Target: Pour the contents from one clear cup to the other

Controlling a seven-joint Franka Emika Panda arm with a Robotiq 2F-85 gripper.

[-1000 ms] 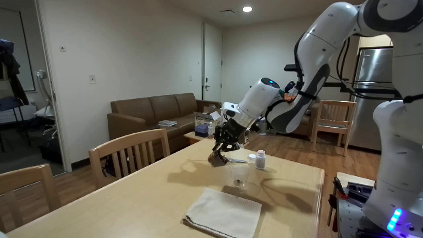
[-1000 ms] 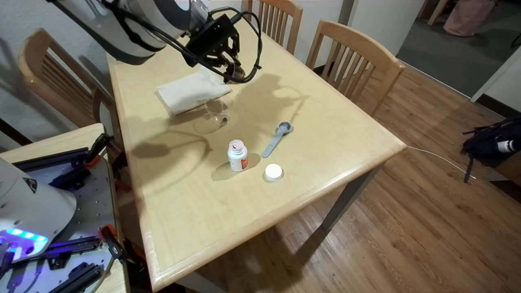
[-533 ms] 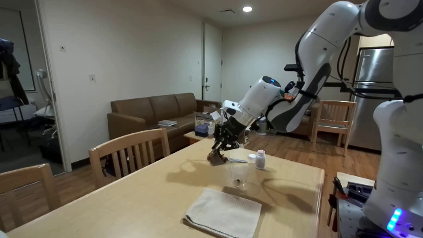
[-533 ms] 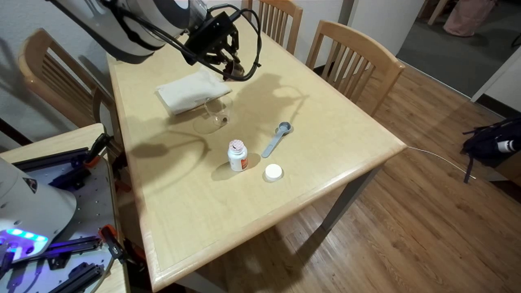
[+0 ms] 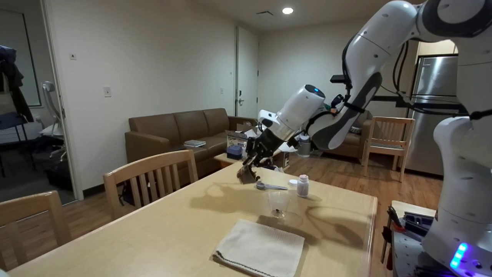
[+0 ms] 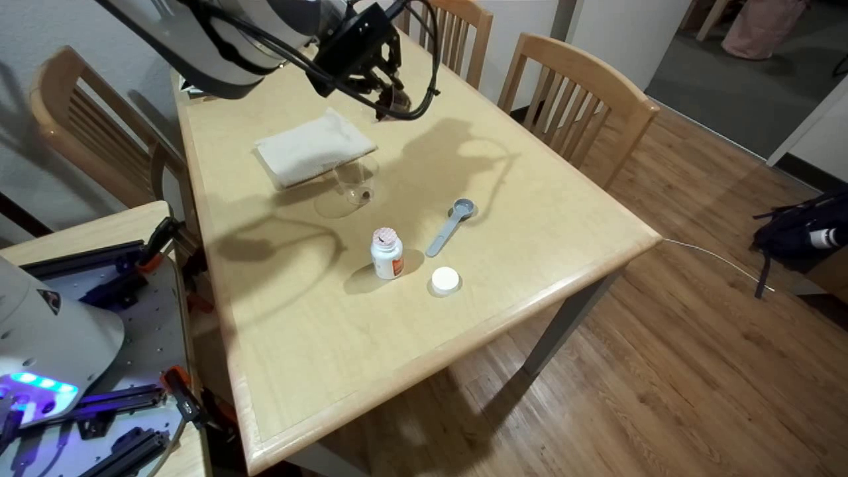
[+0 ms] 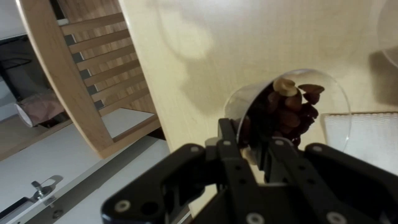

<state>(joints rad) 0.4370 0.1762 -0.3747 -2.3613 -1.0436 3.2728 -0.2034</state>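
My gripper (image 5: 254,162) is shut on a clear cup (image 5: 247,176) and holds it tilted above the table. In the wrist view the gripper (image 7: 244,137) grips the wall of this held cup (image 7: 241,101). Brown nuts and dark dried fruit (image 7: 289,115) lie inside it. A second clear cup stands upright on the table in both exterior views (image 5: 278,204) (image 6: 356,180), with a small dark piece at its bottom. Part of it shows at the right edge of the wrist view (image 7: 390,34). The held cup is apart from the standing cup, partly hidden by a cable in an exterior view (image 6: 397,99).
A folded white towel (image 6: 315,147) lies beside the standing cup. A white bottle (image 6: 387,255), a grey scoop (image 6: 450,227) and a white lid (image 6: 444,281) are on the table (image 6: 318,351). Wooden chairs (image 6: 576,99) stand along the table's edge.
My gripper and the held cup have moved slightly up and farther from the standing cup, uncovering the scoop's bowl in an exterior view. The standing cup has not moved.
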